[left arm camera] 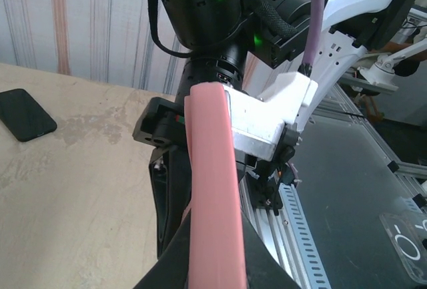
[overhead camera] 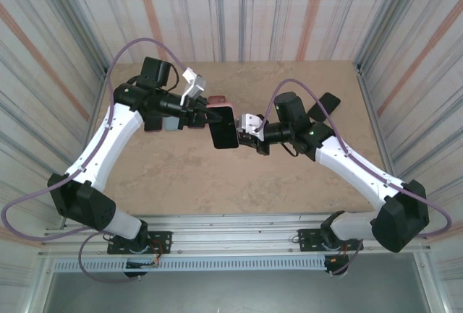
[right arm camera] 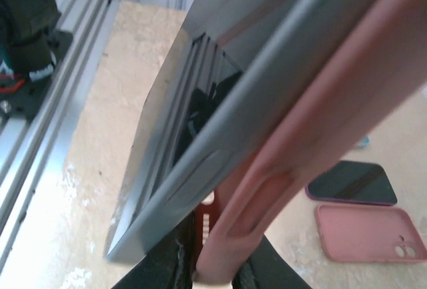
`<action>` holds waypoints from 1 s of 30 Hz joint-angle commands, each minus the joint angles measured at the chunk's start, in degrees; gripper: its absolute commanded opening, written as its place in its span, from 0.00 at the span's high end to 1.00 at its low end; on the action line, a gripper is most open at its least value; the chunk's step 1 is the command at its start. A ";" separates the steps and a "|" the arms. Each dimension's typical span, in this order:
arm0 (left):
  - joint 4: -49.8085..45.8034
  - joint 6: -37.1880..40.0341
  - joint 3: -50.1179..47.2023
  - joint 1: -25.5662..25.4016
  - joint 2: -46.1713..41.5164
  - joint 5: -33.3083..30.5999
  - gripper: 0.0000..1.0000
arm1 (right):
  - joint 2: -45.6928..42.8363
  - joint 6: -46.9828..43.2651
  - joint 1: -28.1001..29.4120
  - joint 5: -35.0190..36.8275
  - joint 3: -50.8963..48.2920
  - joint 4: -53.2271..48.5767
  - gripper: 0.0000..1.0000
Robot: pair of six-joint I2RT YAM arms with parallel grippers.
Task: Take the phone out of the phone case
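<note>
Dark glossy phone (right arm camera: 220,122) is half peeled out of the soft pink phone case (left arm camera: 213,189), both held up over the tan worktop (overhead camera: 181,183). Left hand (overhead camera: 210,116) is clamped on the case. Right hand (overhead camera: 244,134) sits at the phone's edge, and I can't tell if it's pinching. If the phone pops free with nothing holding it, it'll probably drop.

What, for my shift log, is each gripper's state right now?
Left gripper: closed on the pink phone case.
Right gripper: at the phone case; clamped or not cannot be told.
</note>
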 commanded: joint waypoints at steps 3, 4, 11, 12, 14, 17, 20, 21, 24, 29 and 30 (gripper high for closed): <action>0.53 -2.44 1.25 -1.22 -0.75 1.77 1.00 | -2.73 4.72 -0.59 -5.36 -0.46 10.46 0.80; 2.00 -4.35 1.04 -1.22 -0.90 0.94 1.00 | -2.74 5.15 -0.75 -6.17 -0.40 10.35 0.79; 32.64 -32.85 -8.08 -1.22 -4.36 -5.60 1.00 | -2.83 15.79 -3.52 -13.31 -3.64 17.17 0.76; 36.80 -36.27 -9.75 -1.30 -5.04 -6.61 1.00 | -2.71 18.31 -4.12 -14.54 -4.27 18.92 0.75; 43.10 -42.26 -12.03 -1.34 -6.07 -8.83 1.00 | -2.65 23.26 -5.18 -16.72 -5.48 22.01 0.74; 47.24 -49.81 -13.35 -1.30 -6.71 -12.60 1.00 | -2.56 31.89 -7.00 -18.24 -7.61 28.29 0.74; 51.47 -58.02 -14.41 -1.30 -6.36 -14.40 1.00 | -2.29 40.92 -8.61 -17.59 -9.13 33.48 0.74; 52.58 -60.83 -14.70 -1.31 -6.11 -15.40 1.00 | -2.14 43.33 -9.10 -17.98 -9.31 34.63 0.74; 56.09 -68.29 -15.48 -1.48 -5.29 -17.29 1.00 | -1.24 51.07 -10.22 -17.81 -9.58 37.56 0.74; 64.94 -78.18 -18.14 -1.84 -5.09 -21.82 1.00 | 1.11 67.82 -11.13 -17.07 -11.32 48.53 0.73; 65.38 -79.74 -18.38 -1.82 -4.97 -22.81 1.00 | 1.49 70.27 -11.29 -16.06 -11.38 49.23 0.72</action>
